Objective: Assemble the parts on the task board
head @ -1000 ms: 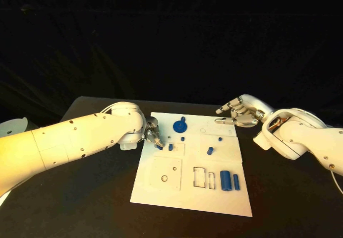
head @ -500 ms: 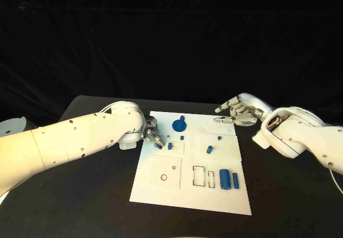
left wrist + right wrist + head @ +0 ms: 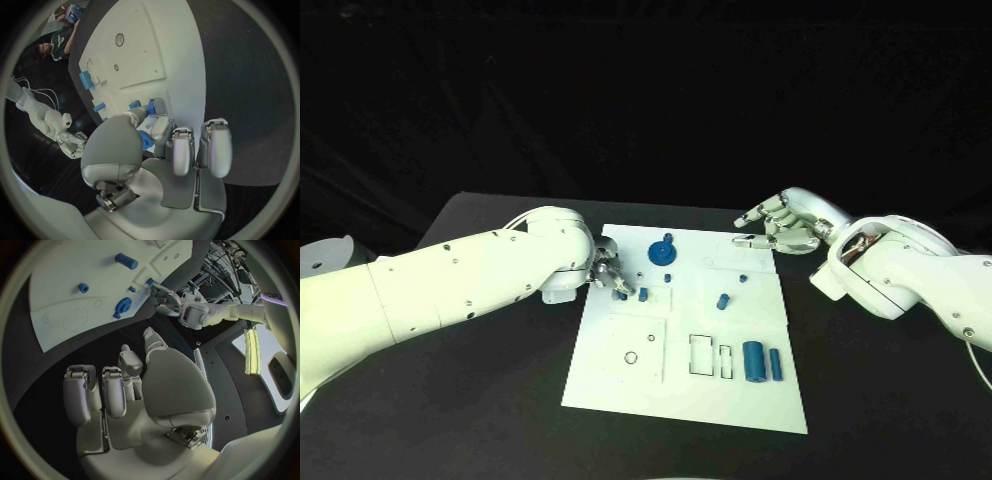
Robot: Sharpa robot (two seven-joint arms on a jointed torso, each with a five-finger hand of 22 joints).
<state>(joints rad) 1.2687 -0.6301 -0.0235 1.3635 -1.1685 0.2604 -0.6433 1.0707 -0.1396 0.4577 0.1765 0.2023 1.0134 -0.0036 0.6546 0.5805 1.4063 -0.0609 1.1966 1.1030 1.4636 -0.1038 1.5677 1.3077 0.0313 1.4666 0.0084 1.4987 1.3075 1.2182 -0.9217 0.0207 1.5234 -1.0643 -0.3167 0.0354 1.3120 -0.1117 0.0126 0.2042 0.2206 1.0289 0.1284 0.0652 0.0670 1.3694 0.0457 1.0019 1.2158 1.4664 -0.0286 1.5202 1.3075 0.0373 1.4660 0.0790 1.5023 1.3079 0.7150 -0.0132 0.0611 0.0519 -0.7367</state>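
Task board [image 3: 687,395], flat white plate, lying mid-table on matte black table [image 3: 488,420] with bare margin along both long edges. Near end: two smooth blue cylinders [image 3: 762,362] beside outlined rectangular slots. Midway: left hand [image 3: 606,276], silver, at board's left edge, pinching small blue peg [image 3: 145,141]. Farther: round blue gear [image 3: 662,252]. Right hand [image 3: 779,232] hovering past far right corner, fingers curled, holding nothing.

task board [image 3: 625,385] near end open, left hand [image 3: 607,275] crowding far parts
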